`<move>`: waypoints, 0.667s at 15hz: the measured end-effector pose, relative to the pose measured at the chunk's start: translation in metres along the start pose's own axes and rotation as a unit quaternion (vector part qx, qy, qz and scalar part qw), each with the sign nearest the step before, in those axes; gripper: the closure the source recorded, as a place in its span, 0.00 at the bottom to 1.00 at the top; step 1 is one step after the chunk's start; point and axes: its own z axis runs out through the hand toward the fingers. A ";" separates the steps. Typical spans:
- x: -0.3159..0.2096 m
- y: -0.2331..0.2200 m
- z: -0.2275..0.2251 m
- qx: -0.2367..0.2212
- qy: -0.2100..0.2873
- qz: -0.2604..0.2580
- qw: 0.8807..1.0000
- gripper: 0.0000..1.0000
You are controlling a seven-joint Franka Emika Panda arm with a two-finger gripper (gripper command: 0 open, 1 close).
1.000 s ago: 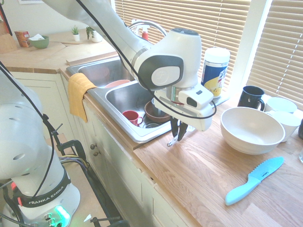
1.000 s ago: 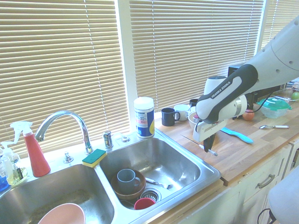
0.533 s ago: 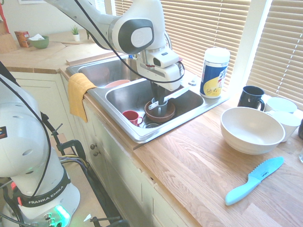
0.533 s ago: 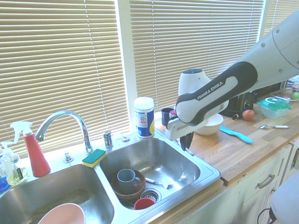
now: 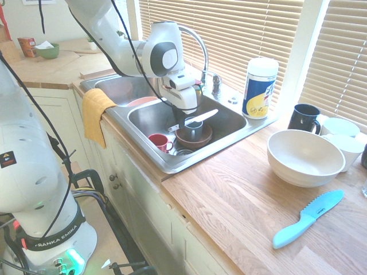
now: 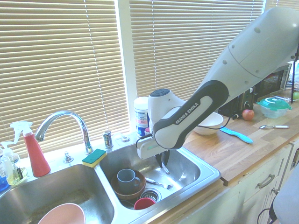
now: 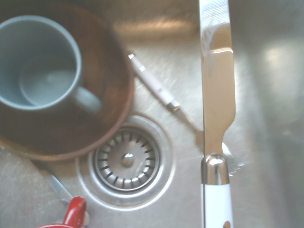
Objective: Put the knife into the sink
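Observation:
My gripper (image 5: 186, 118) hangs over the right basin of the sink (image 5: 190, 164), shut on the knife (image 5: 202, 116). The knife is slim and silver, and its blade sticks out sideways above the basin floor. In the second exterior view the gripper (image 6: 162, 161) is above the sink (image 6: 211, 173), with the knife (image 6: 165, 169) slanting down from it. Seen from the wrist, the knife (image 7: 217, 90) has a shiny blade and a pale handle, and it hovers over the basin floor beside the drain (image 7: 126, 159).
The basin holds a brown bowl with a grey mug (image 6: 127, 178), a red cup (image 5: 159, 141) and a fork (image 6: 159, 183). On the counter are a blue plastic knife (image 5: 308, 219), a white bowl (image 5: 305, 156), a wipes canister (image 5: 261, 87) and a black mug (image 5: 304, 117). A yellow cloth (image 5: 94, 112) hangs on the sink's front.
The arm has carried the knife from above the wooden counter leftwards over the sink rim to above the right basin. The grip has stayed shut.

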 end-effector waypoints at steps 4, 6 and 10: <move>-0.006 -0.017 0.045 -0.013 -0.006 0.002 1.000 1.00; -0.001 -0.025 0.067 -0.012 -0.013 0.006 1.000 1.00; 0.014 -0.040 0.108 -0.015 -0.020 0.017 1.000 1.00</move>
